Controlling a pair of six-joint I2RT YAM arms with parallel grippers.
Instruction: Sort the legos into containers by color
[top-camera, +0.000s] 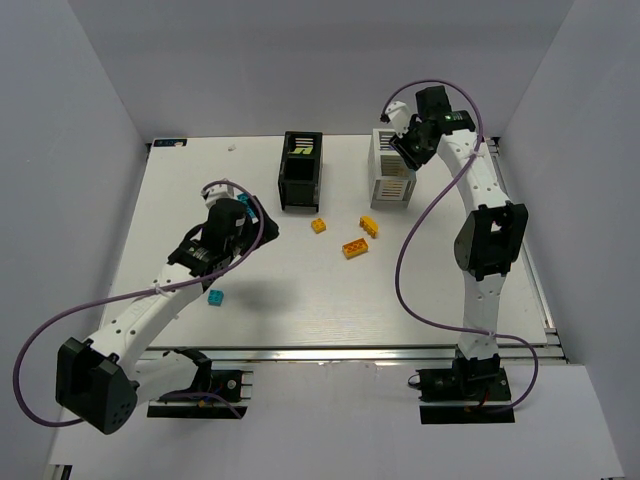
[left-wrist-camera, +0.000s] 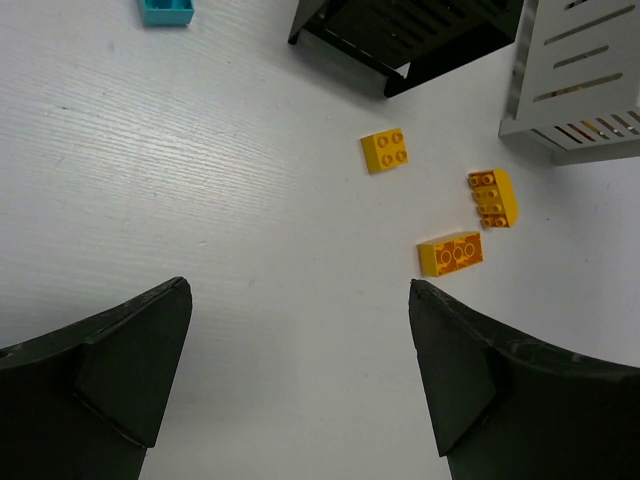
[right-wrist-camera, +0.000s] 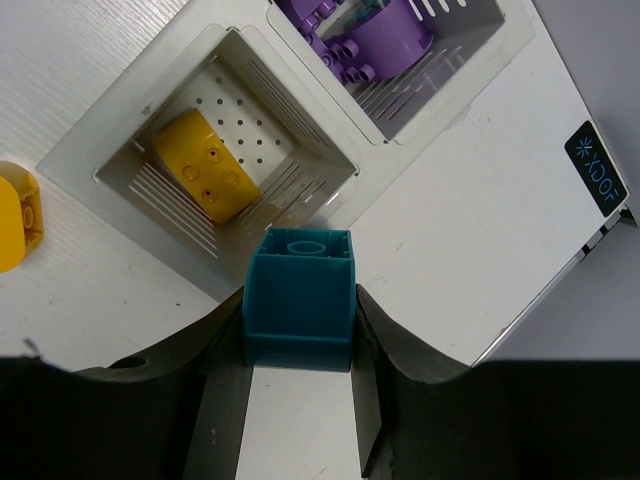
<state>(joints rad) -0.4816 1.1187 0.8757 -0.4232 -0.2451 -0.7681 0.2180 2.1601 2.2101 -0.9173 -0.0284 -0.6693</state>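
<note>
Teal brick (right-wrist-camera: 299, 295) is clamped between the fingers of the right gripper (right-wrist-camera: 299, 312), hollow underside facing away from the wrist. The gripper hangs above the near rim of the white box (top-camera: 392, 180), not inside it. One yellow brick (right-wrist-camera: 200, 165) lies on the floor of that box. A second white container (right-wrist-camera: 450, 55), just beside it, holds purple bricks (right-wrist-camera: 370, 30).

The left gripper (left-wrist-camera: 300, 290) hovers over the table (left-wrist-camera: 150, 150) with its jaws spread wide and nothing between them. Three yellow-orange bricks (left-wrist-camera: 450, 253) lie loose on the table in front of the black box (top-camera: 300, 170) and the white box. A cyan brick (top-camera: 215, 297) lies beside the left arm.
</note>
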